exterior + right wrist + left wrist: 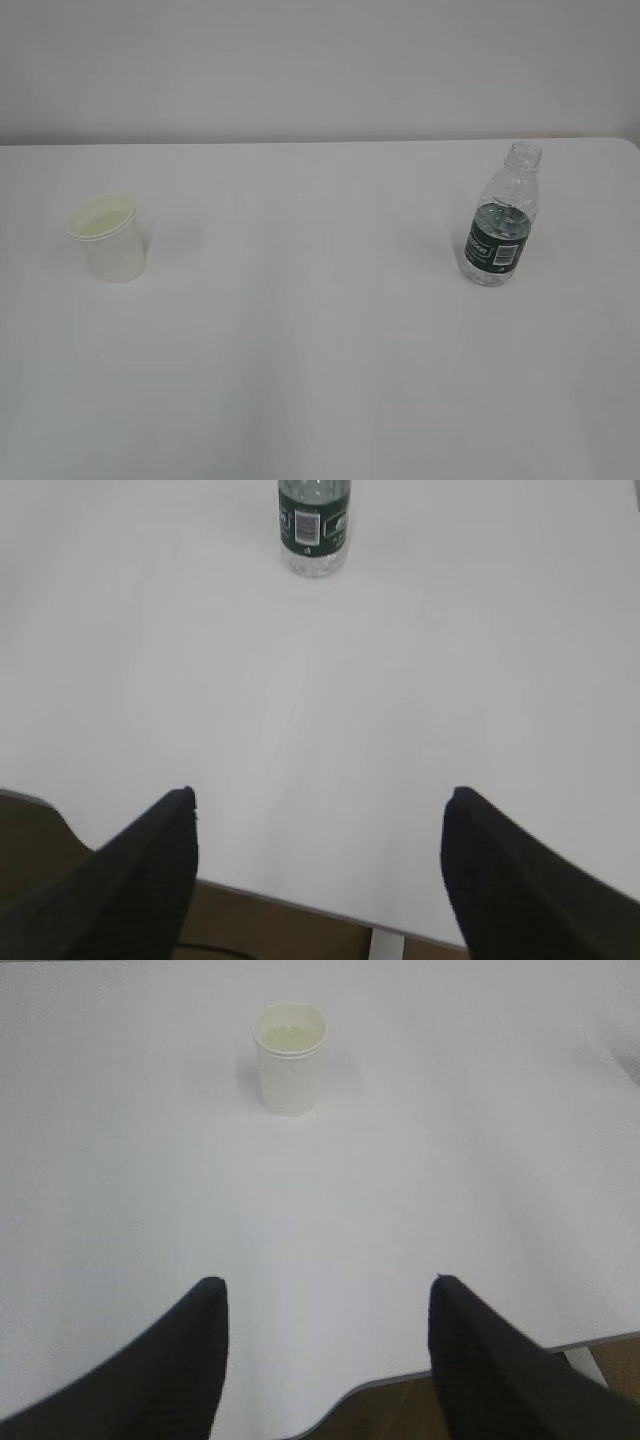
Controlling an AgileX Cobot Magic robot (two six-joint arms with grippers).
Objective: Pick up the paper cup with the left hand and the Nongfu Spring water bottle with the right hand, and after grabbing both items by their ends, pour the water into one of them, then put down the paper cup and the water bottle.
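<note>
Both end effectors gape empty, left [325, 1305] well short of the paper cup [290, 1057], right [320, 815] of the bottle [314, 525].

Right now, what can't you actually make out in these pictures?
- Right wrist view: the water bottle has its neck and mouth cut off by the top edge.
- Exterior view: neither gripper shows at all.
- Left gripper and right gripper: only the dark fingertips show, the rest cut off by the bottom edge.
- Label print: too small to read.
</note>
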